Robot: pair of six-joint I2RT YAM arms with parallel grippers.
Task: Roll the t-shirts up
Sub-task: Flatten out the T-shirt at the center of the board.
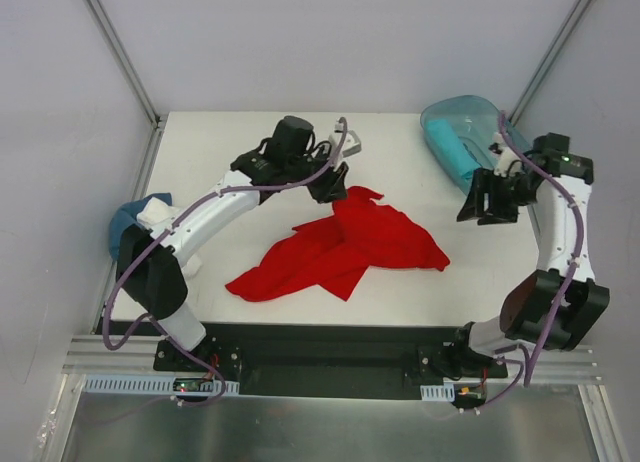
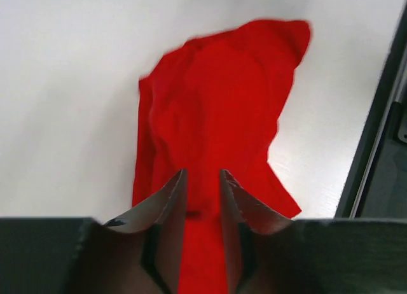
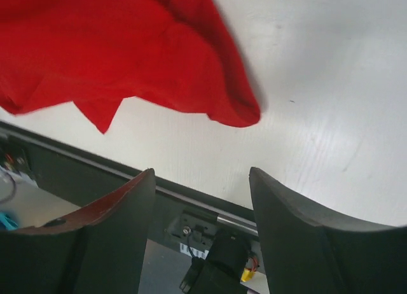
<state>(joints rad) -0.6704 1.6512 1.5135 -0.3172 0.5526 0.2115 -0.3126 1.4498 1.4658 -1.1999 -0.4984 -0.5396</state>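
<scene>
The bright red soft cloth t-shirt [image 2: 216, 97] has an edge fold pinched between the narrowly closed fingers of the left gripper [image 2: 201, 176], probably to draw it flat for rolling. From there it spreads, crumpled, across the middle of the white table [image 1: 250, 152]. The right gripper [image 3: 202, 172] hovers spread wide and empty beyond the shirt's right corner. Behind it, the translucent teal plastic tub [image 1: 455, 132] lies tipped; I cannot tell its contents. A blue cloth bundle [image 1: 128, 220] sits at the left edge.

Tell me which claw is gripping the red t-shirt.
The left claw: its fingers are closed on the red t-shirt at its far edge. The right claw is open, holding nothing, hanging beside the teal tub, clear of the cloth.
</scene>
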